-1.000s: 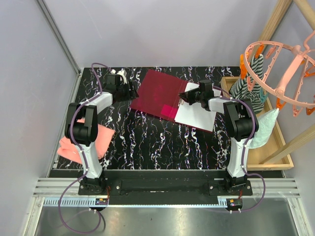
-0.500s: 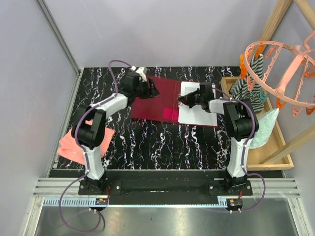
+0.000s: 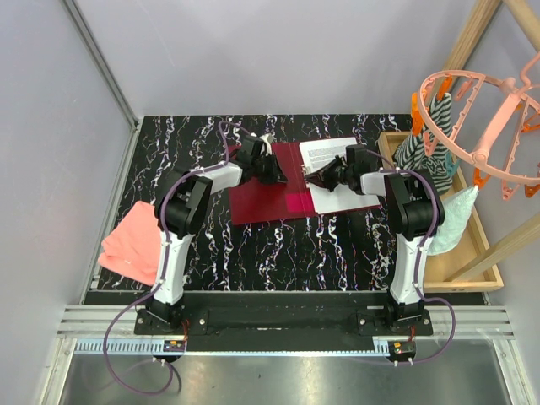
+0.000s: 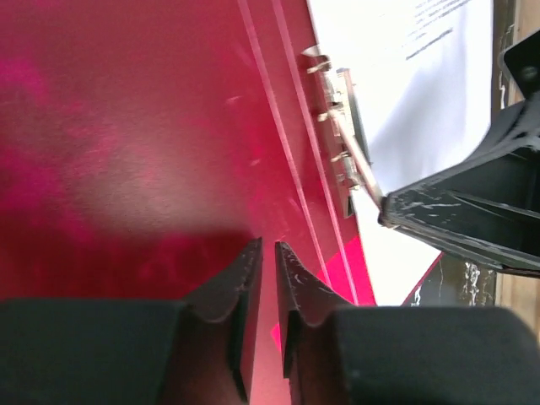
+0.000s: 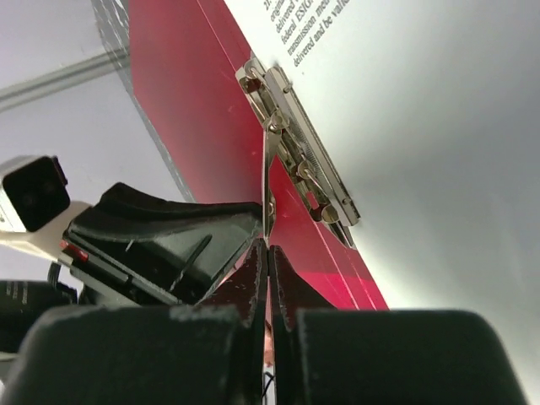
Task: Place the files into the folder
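**A:** Where are the files?

**B:** The files (image 3: 331, 156) are smooth white sheets with small black print. They lie on the right inner half of the folder (image 3: 257, 198), which is spread open and flat toward the far middle of the table (image 3: 253, 253). Their left edge sits just beside the clip (image 5: 299, 169).

**A:** And the folder itself?

**B:** It is crimson and rectangular, with a faint sheen. Two thin raised lines run along its spine, and a brighter magenta patch (image 3: 297, 202) shows near the spine's near end. The clip is a long, bright metal spring mechanism fixed beside the spine, and a thin lever (image 5: 267, 169) stands up off it.

**A:** What about the pincers?

**B:** The right gripper (image 5: 268, 249) is closed tight, its black tips pinching the end of that lever. The left gripper (image 4: 266, 249) is almost closed, with only a narrow slit between its ridged black fingers and nothing in the slit. Its tips are down at the folder's bare left half and cast a shadow there. I cannot tell whether they touch it.

**A:** How many of each?

**B:** One folder, one clip, one lever and two grippers. The files make one stack, and I cannot tell how many sheets are in it.

**A:** And around them?

**B:** The table is black with white marble veining. One soft, folded pink cloth (image 3: 131, 240) lies at its left edge, well apart from the folder. At the right, one shallow wooden tray (image 3: 462, 281) holds a pale teal cloth (image 3: 451, 219). One peach plastic hanger rack (image 3: 482, 157), round and spoked, hangs above it. A black-and-white striped fabric (image 3: 418, 152) shows at the tray's far end, and I cannot tell whether it hangs or rests.
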